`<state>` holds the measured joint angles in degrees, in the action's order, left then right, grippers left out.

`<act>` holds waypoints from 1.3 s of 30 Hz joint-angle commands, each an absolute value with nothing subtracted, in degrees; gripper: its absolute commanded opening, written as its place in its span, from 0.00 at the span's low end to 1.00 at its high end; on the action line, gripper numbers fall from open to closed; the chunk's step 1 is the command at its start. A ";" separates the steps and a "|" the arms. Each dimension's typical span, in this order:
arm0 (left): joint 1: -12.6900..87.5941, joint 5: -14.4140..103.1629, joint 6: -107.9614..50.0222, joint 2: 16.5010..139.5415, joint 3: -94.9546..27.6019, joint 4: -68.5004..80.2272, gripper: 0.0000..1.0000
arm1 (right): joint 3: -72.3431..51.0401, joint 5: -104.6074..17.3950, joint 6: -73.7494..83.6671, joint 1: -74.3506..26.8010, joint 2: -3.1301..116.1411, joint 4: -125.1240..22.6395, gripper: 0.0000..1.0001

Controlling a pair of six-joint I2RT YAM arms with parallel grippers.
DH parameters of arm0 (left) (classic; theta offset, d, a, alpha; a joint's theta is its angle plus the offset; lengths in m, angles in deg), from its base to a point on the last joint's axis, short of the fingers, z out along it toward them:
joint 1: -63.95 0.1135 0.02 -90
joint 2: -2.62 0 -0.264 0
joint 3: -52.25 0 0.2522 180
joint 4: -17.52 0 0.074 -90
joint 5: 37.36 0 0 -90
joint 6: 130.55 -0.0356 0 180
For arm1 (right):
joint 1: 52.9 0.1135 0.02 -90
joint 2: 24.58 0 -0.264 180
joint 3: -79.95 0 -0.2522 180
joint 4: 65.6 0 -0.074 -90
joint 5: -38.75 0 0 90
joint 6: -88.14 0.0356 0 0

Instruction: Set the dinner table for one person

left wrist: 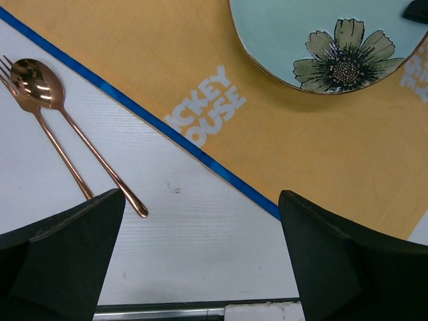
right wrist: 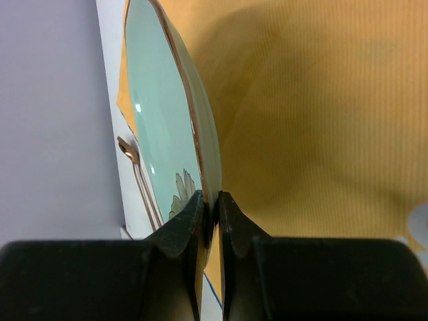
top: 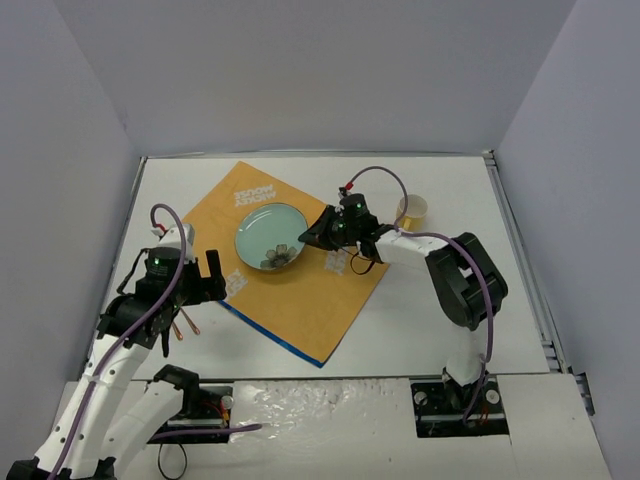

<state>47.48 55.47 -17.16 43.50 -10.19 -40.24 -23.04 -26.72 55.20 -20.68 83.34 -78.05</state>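
My right gripper (top: 313,237) is shut on the rim of a pale green plate (top: 268,236) with a flower print and holds it over the orange-yellow cloth (top: 300,290). In the right wrist view the plate (right wrist: 170,114) stands edge-on between my fingers (right wrist: 180,227). My left gripper (top: 190,285) is open and empty above the white dinner table (top: 440,320), at the cloth's blue edge. A copper spoon (left wrist: 40,80) and fork (left wrist: 13,87) lie on the table left of the cloth. A yellow cup (top: 412,211) stands right of the cloth.
Pale lavender-grey walls close the table on three sides. In the left wrist view the plate (left wrist: 321,40) lies at the top right and the cloth's white lettering (left wrist: 204,107) in the middle.
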 commanded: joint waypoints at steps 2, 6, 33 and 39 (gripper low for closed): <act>47.78 57.60 -17.64 42.57 -8.80 -34.80 0.97 | -17.91 -22.95 58.43 -19.94 84.18 -96.51 0.00; 47.79 58.44 -18.23 43.44 -8.92 -34.34 0.97 | -18.01 -23.02 58.33 -19.93 85.31 -97.10 0.00; 47.78 58.17 -17.96 44.10 -8.44 -34.12 0.97 | -25.48 -28.15 51.81 -20.04 91.37 -91.90 0.30; 47.78 58.20 -17.84 44.10 -8.47 -34.18 0.97 | -22.69 -36.54 42.43 -19.86 84.49 -75.73 0.69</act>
